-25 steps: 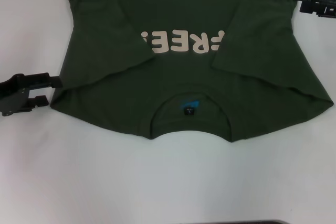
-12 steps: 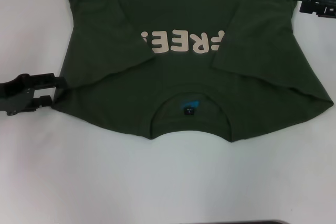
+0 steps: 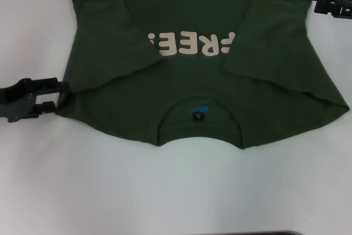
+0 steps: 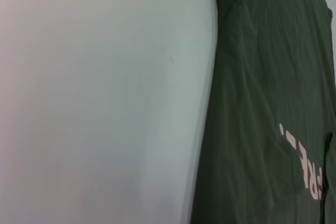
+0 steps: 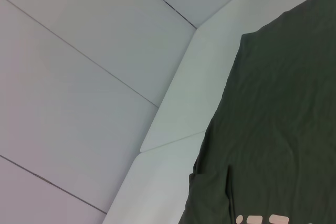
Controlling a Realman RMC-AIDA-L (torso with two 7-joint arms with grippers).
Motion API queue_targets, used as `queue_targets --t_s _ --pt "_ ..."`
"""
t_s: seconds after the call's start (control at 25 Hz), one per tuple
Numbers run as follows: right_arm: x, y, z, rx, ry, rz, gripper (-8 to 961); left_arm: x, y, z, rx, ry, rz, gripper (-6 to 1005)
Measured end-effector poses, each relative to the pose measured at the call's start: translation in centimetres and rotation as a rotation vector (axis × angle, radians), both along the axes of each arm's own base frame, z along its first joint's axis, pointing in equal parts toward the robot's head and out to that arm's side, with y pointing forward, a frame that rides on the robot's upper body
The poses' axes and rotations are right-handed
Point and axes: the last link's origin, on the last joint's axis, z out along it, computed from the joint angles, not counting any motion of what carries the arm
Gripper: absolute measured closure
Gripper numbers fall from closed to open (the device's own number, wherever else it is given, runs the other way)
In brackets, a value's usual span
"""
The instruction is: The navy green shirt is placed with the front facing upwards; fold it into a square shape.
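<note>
The tabletop (image 3: 176, 191) is plain and white. In the right wrist view a pale wall (image 5: 79, 77) with thin dark lines stands behind its edge. The navy green shirt (image 3: 192, 92) lies flat on the tabletop, front up, with both sleeves folded in over the chest. The neck end is nearest the robot. The left gripper (image 3: 47, 98) is at the shirt's left shoulder corner, its jaws wide open with the tips touching the edge of the cloth. The right gripper (image 3: 330, 1) is beside the shirt's far right edge; I cannot tell how its jaws stand.
</note>
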Motion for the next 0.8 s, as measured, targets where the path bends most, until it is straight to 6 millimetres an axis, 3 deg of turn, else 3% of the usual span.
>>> queue_targets --t_s 0.8 --pt "-0.1 0.1 0.0 0.000 0.000 0.002 26 1.3 0.6 -0.8 -0.020 -0.019 -0.042 222"
